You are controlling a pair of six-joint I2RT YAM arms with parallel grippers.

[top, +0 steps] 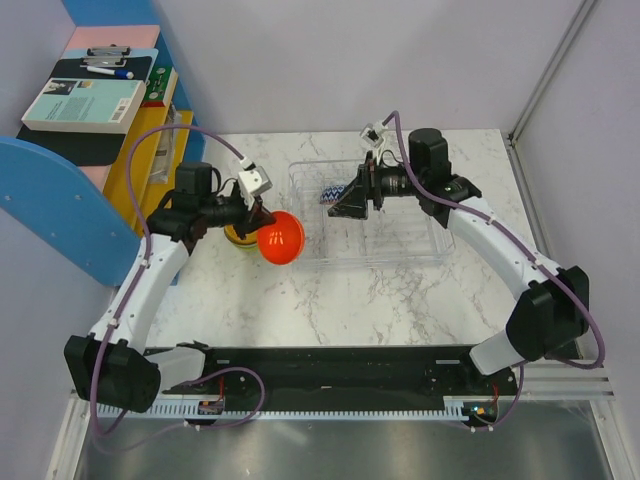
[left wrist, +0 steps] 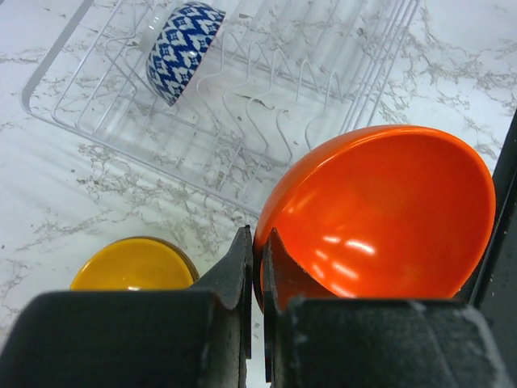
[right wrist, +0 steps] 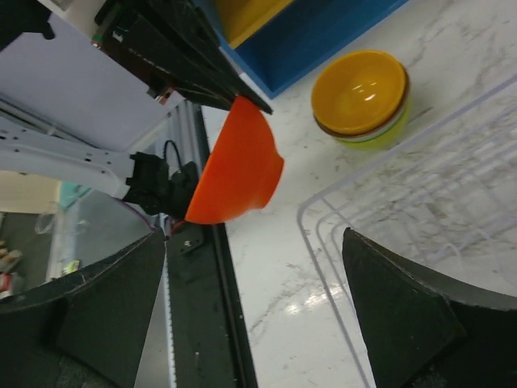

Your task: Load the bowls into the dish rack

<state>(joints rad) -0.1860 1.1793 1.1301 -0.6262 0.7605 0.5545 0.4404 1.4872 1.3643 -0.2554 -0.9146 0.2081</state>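
Dish rack [top: 420,252] lies just right of the red-orange bowl [top: 280,238] pinched by the left end effector [left wrist: 254,242]; right end effector [right wrist: 254,319] gapes empty.

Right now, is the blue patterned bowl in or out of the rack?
In: the blue patterned bowl rests tipped inside the clear plastic rack.

In the top view, the left gripper [top: 260,220] and the red-orange bowl [top: 281,239] hid most of the bowl stack [top: 239,238]. The right gripper [top: 343,203] covered part of the patterned bowl [top: 327,196]. The right wrist view cut off the dish rack [right wrist: 420,190].
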